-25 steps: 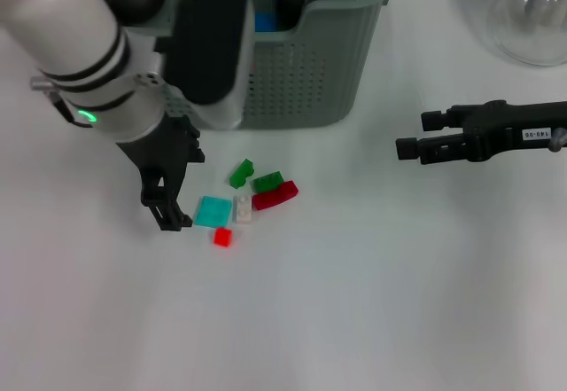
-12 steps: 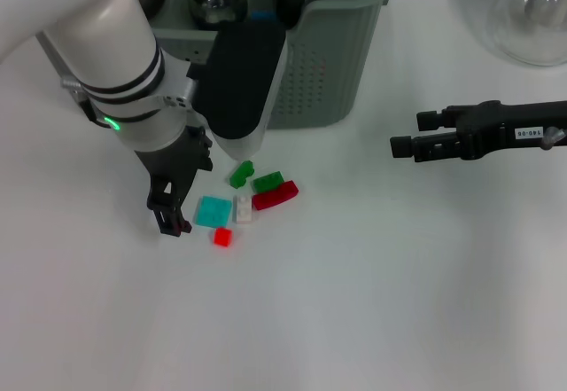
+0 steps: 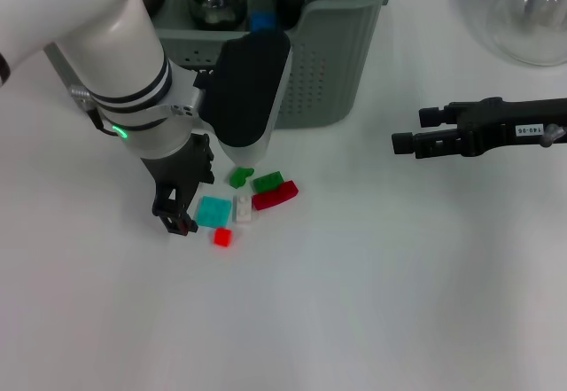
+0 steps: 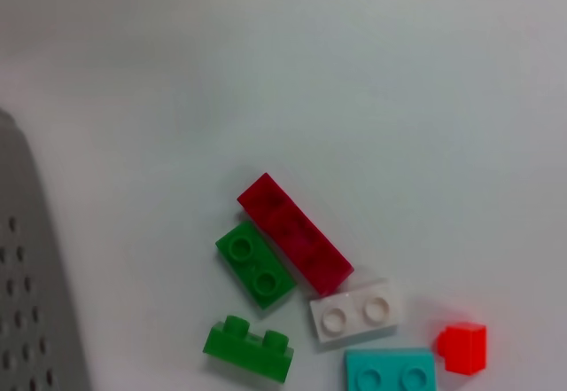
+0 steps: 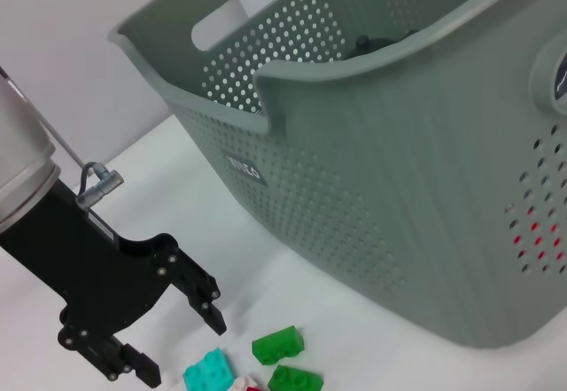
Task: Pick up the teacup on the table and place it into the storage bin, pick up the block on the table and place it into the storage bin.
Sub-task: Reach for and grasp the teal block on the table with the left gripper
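The blocks sit in a small pile on the white table [image 3: 372,302], at 6 o'clock from the storage bin [image 3: 328,63]. The left gripper [image 3: 181,205] hangs with its black fingers spread apart, holding nothing, at 9 o'clock beside the flat teal block [image 3: 213,211]. The long red block [image 3: 275,196] has square hollows on top. The bin is grey-green plastic with many small holes. The right gripper [image 3: 415,138] waits at 3 o'clock, and I cannot tell how wide it is.

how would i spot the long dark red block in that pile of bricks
Start at the large grey-green perforated storage bin; a cluster of small bricks lies on the white table before it. The long dark red block is on the side facing the right gripper, longest there.
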`<move>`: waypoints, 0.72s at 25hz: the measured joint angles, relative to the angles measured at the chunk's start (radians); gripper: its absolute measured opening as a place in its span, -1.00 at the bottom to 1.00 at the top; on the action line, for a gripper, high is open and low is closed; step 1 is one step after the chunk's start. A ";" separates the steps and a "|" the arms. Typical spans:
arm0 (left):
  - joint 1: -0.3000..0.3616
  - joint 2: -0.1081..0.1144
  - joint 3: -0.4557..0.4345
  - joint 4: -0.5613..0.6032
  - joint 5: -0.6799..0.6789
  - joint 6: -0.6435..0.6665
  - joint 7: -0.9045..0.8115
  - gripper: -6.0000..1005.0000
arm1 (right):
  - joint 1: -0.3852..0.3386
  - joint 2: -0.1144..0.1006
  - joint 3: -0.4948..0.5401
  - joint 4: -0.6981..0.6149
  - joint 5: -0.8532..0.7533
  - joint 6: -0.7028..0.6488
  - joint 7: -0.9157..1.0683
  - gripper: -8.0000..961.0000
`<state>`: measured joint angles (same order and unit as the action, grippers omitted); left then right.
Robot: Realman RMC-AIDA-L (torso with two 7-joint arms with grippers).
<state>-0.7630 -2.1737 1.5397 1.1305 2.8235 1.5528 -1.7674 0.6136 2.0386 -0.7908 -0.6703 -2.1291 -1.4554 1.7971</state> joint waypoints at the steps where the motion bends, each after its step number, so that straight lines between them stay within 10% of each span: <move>1: -0.001 0.000 0.001 -0.004 0.000 -0.004 -0.002 0.67 | 0.000 0.000 0.000 0.000 0.000 0.000 0.000 0.97; 18: -0.020 -0.003 0.038 -0.068 -0.019 -0.054 -0.010 0.31 | 0.000 -0.002 -0.002 0.000 0.000 0.008 -0.001 0.97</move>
<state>-0.7827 -2.1767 1.5776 1.0626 2.8044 1.4992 -1.7772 0.6134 2.0370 -0.7931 -0.6703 -2.1291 -1.4477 1.7963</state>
